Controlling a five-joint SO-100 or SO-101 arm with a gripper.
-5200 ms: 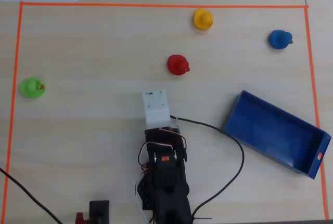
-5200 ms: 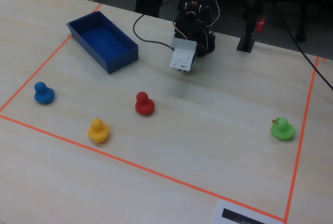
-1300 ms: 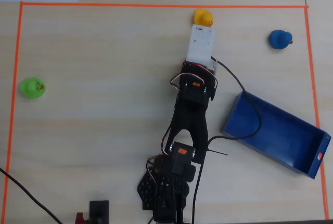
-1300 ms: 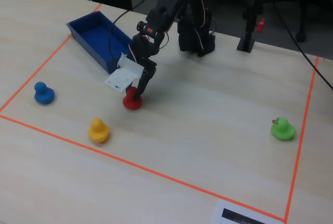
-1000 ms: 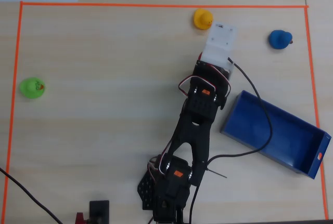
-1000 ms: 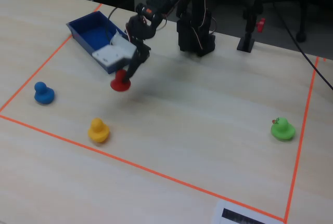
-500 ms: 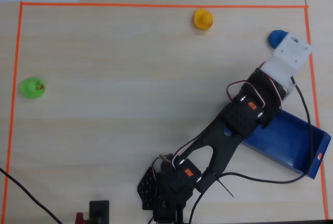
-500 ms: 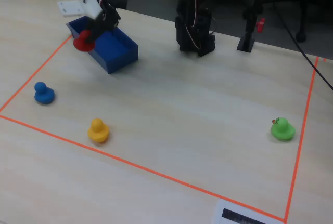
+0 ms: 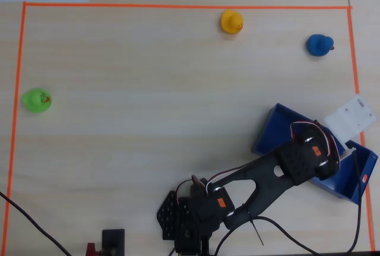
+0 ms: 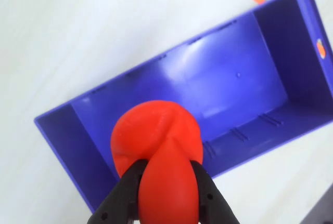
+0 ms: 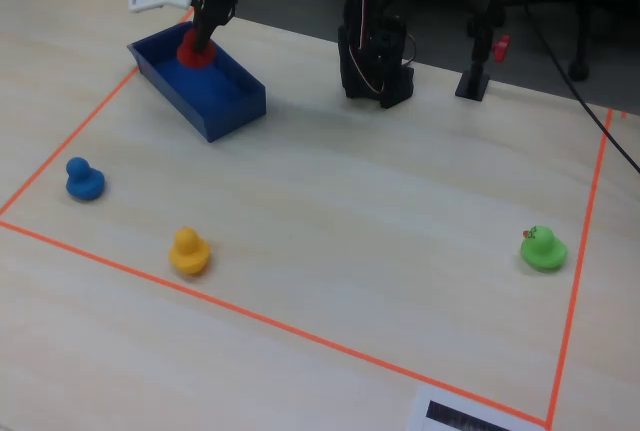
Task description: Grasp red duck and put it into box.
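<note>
Right now your red duck [image 10: 156, 141] is clamped between the two black fingers [image 10: 120, 195] of the gripper [image 10: 165, 182], and the wrist view shows it hanging above the open interior of the box [image 10: 234, 89]. You can see the jaws pressed against the duck's narrower part, with the rounder part bulging out beyond the fingertips. From the fixed view, the duck [image 11: 192, 51] sits low over the far end of the box [image 11: 215, 101], at about the height of its walls; whether it touches the floor you cannot tell.

Look inside the box in the wrist view: bare blue floor and low walls, nothing lying in it, and a small orange mark [image 10: 321, 48] on the end wall at the right. In the overhead view the arm [image 9: 267, 176] covers most of the box [image 9: 273, 131], so its contents are hidden there.

On the table [image 9: 148, 125] you have three other ducks, all well apart from the box: the yellow duck [image 9: 231, 22] and the blue duck [image 9: 319, 45] near the top tape line in the overhead view, and the green duck [image 9: 37, 100] by the left line. Orange tape [image 9: 178, 6] frames the pale wood-grain work area. A white part [image 9: 350, 116] is fixed to the gripper, held up over the box's edge. Beyond the table edge, the fixed view shows dark chair legs and cables [image 11: 580, 21].
</note>
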